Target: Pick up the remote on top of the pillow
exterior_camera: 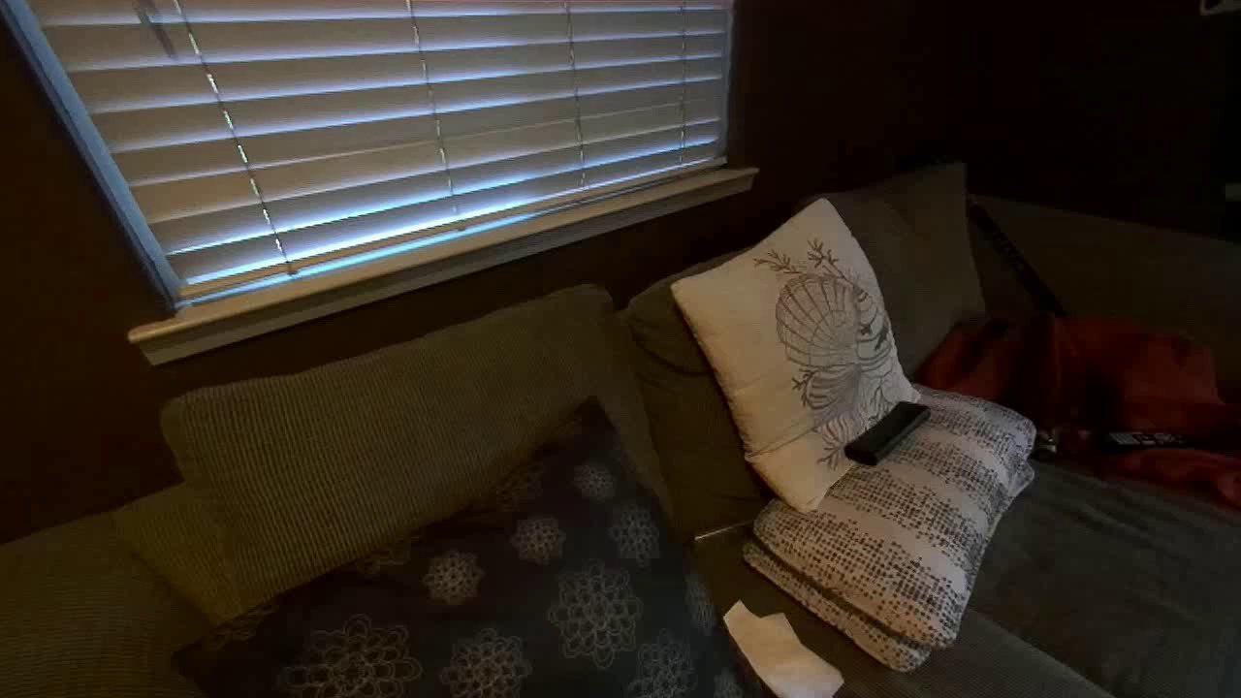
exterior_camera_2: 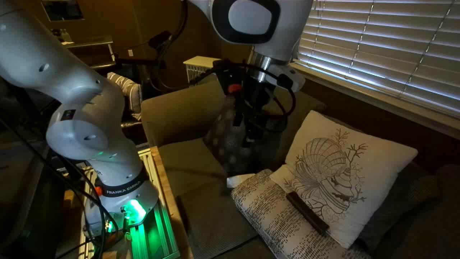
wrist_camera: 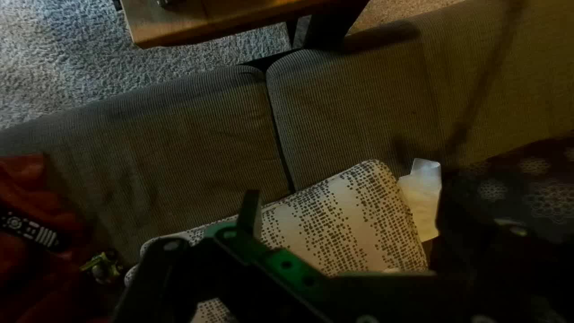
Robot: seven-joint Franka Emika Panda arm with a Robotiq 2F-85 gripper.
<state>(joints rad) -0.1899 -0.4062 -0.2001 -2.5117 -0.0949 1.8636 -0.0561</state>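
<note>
The pincer (exterior_camera_2: 243, 133) hung with its jaws parted, well apart from the remote (exterior_camera_2: 307, 213). That lay on the pillow (exterior_camera: 902, 523), along the lower edge of the shell cushion (exterior_camera_2: 334, 169), which rose close on one side. White paper (wrist_camera: 423, 197) lay just beside the pillow, a dark cushion (exterior_camera: 504, 582) near it; a second remote (wrist_camera: 31, 231) rested on red cloth (exterior_camera: 1134, 373). The bench (wrist_camera: 179, 157) (really a ribbed sofa) carried it all, below blinds (exterior_camera: 339, 145) in a dim room.

Gripper (wrist_camera: 345, 213) is blocking part of speckled pillow (wrist_camera: 309, 229), jaws standing apart. White paper (wrist_camera: 421, 193) is lying just beside pillow. Dark patterned cushion (wrist_camera: 538, 188) is sitting right. Left: pale-buttoned remote (wrist_camera: 29, 229) is resting on red cloth (wrist_camera: 40, 195).
</note>
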